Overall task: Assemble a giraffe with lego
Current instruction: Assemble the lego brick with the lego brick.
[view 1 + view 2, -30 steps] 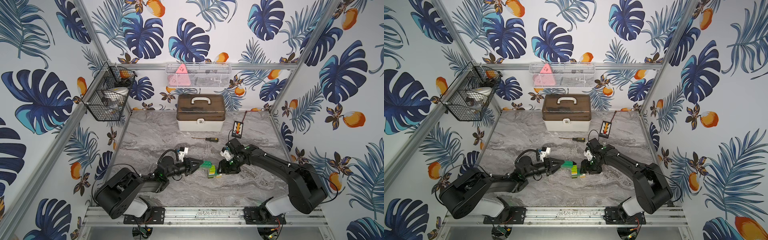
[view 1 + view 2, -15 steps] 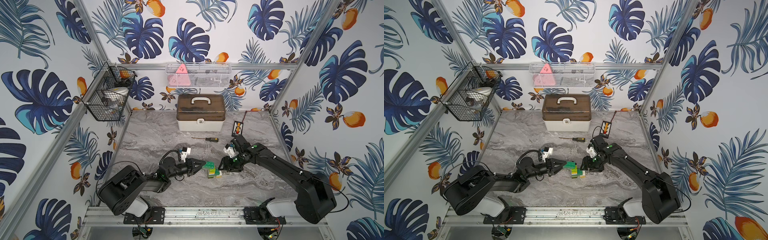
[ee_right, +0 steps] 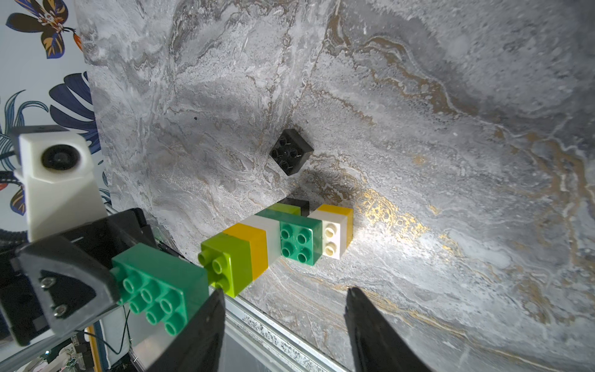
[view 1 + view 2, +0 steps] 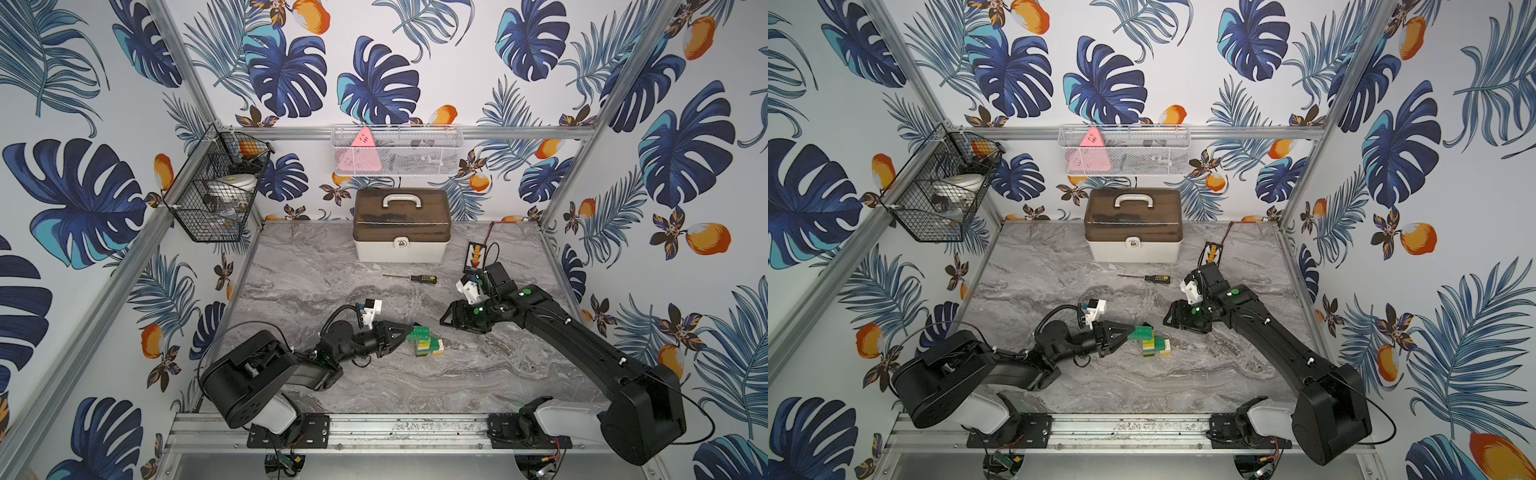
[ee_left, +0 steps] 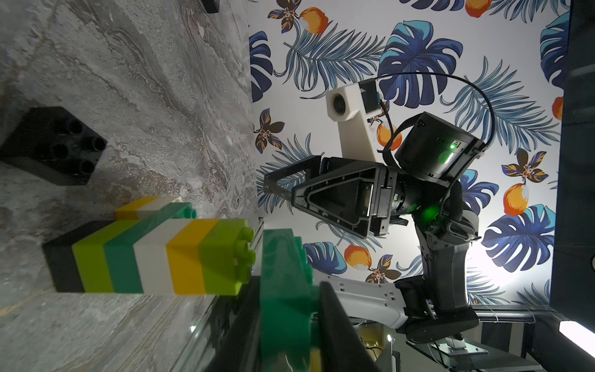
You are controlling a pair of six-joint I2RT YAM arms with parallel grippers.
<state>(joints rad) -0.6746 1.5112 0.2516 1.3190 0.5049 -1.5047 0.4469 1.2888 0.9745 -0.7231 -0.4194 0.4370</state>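
Note:
The giraffe point(image 4: 428, 344) stands upright mid-table, a column of black, lime, green, white, yellow and lime bricks point(image 5: 154, 257) with a green crosspiece and a white-yellow stub point(image 3: 335, 235). My left gripper point(image 4: 409, 332) is shut on a long dark green lego brick point(image 5: 283, 290) held right beside the column's lime studded end point(image 3: 225, 264); whether they touch I cannot tell. A loose black brick point(image 3: 291, 151) sits on the table beyond the column. My right gripper point(image 3: 285, 293) is open with nothing in it, hovering off to the column's right point(image 4: 1169, 320).
A brown-lidded toolbox point(image 4: 401, 226) stands at the back, with a screwdriver point(image 4: 415, 277) in front of it and a small black-yellow card point(image 4: 476, 255) to its right. A black wire basket point(image 4: 216, 187) hangs on the left wall and a white one point(image 4: 395, 149) on the back wall.
My right gripper has drawn back from the giraffe, up and to the right. The left gripper has edged right with the green brick towards the column's lime end.

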